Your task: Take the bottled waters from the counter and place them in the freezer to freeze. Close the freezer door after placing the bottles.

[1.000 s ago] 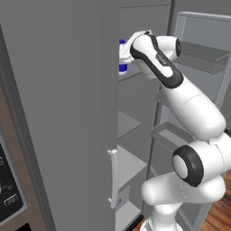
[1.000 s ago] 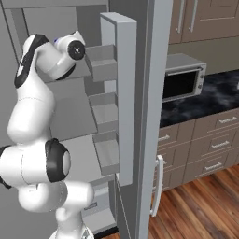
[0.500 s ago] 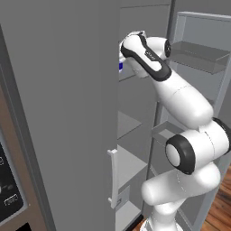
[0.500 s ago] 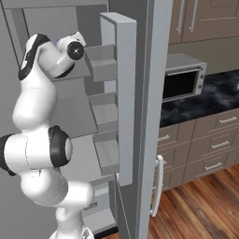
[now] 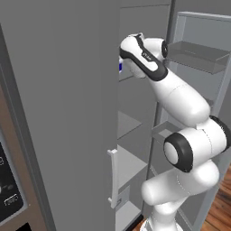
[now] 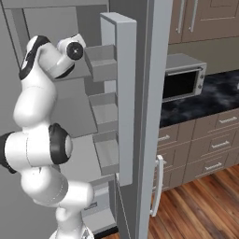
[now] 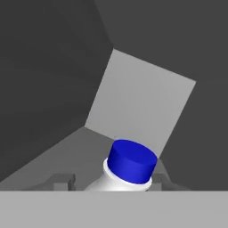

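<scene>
Holding bottle (image 7: 129,167) inside freezer (image 7: 142,98)

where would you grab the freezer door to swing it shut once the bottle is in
Probably the pale vertical handle on the outer face of the freezer door: it is a long upright bar standing off the panel, so the fingers could close across it from the front. Alternatively, push on the door's free edge from the open side. The bottle is inside the freezer.

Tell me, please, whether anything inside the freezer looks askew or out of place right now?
Only the bottle stands out: in the hand view its blue cap leans off to one side instead of pointing straight along the gripper. The camera rolls with the hand, so its true tilt is uncertain. The freezer shelves look level and nothing is spilled.
</scene>
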Robot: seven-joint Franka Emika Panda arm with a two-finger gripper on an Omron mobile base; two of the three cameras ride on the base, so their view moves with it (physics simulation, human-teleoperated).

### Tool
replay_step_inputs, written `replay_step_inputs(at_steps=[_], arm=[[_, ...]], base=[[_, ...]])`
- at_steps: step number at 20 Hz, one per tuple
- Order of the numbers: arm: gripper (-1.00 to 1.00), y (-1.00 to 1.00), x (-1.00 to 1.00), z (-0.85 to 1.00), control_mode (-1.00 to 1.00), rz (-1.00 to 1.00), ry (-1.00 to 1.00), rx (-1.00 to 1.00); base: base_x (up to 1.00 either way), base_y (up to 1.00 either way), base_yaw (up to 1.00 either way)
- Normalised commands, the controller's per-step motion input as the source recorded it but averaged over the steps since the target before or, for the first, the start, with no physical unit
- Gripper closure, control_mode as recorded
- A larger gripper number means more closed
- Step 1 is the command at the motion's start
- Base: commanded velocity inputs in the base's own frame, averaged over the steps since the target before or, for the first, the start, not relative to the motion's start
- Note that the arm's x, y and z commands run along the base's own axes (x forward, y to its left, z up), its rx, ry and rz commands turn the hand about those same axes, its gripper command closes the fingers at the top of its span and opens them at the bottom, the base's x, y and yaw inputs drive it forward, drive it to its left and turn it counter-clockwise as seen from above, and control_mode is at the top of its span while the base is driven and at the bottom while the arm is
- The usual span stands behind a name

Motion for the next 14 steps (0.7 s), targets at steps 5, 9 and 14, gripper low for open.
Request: replay_step_inputs(at_steps=[5,9,14], arm=[[1.0,-0.05,0.4,-0.07,-1.0,0.0,0.0,0.02],[-1.0,0.0,0.04,-0.13,-1.0,0.0,0.0,0.02],[-1.0,0.0,-0.1,0.02,-1.0,0.0,-0.03,0.0]], base=[[0.0,0.0,0.0],[0.0,0.0,0.0],[0.0,0.0,0.0]])
